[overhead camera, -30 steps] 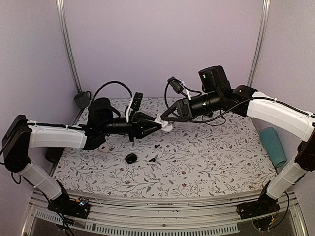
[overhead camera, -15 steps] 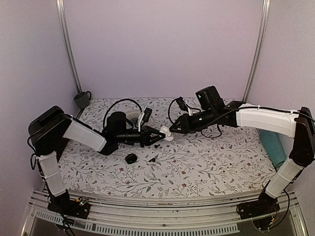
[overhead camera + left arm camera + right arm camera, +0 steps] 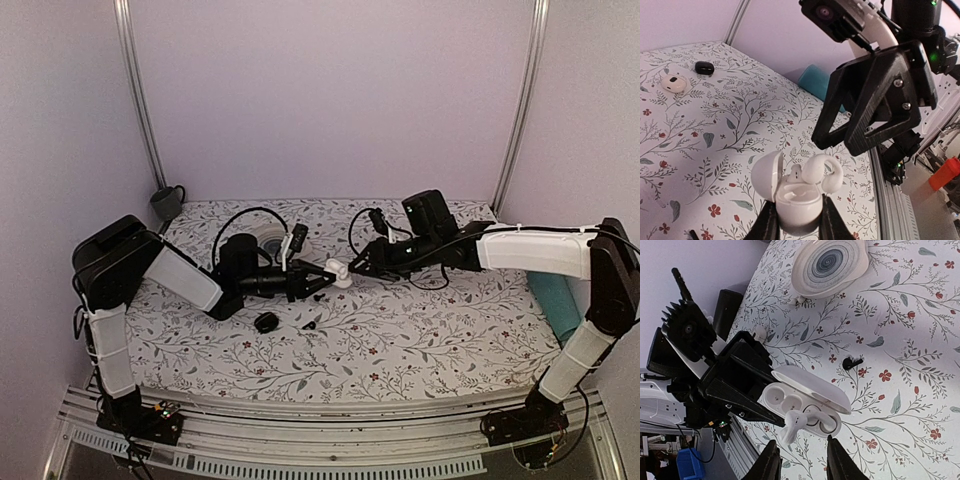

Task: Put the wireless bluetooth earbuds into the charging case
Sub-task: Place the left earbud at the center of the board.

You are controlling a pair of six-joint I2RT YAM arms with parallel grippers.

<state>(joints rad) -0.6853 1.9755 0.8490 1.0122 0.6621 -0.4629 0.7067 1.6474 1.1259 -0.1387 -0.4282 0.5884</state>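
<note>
My left gripper [image 3: 796,220] is shut on the white charging case [image 3: 796,198], gripping its base from both sides with the lid swung open. One white earbud [image 3: 823,170] lies across the case's wells, one end seated and the other sticking out over the rim. In the right wrist view that earbud [image 3: 799,423] rests on the case [image 3: 774,396] just beyond my right gripper [image 3: 801,460], whose fingers stand apart and do not touch it. From above, the left gripper [image 3: 326,274] and right gripper [image 3: 353,268] meet tip to tip above the table. A second earbud [image 3: 674,82] lies on the cloth.
On the floral cloth lie a black oval piece [image 3: 266,322] and small black bits [image 3: 310,324]. A white spiral-patterned dish [image 3: 830,262] sits behind the left arm. A teal roll [image 3: 555,295] lies at the right edge, and a grey cup [image 3: 168,203] hangs at the back left.
Both arms have come down from high above the table to a lower height over it, still tip to tip. The right jaws have widened off the earbud, which now rests on the case.
</note>
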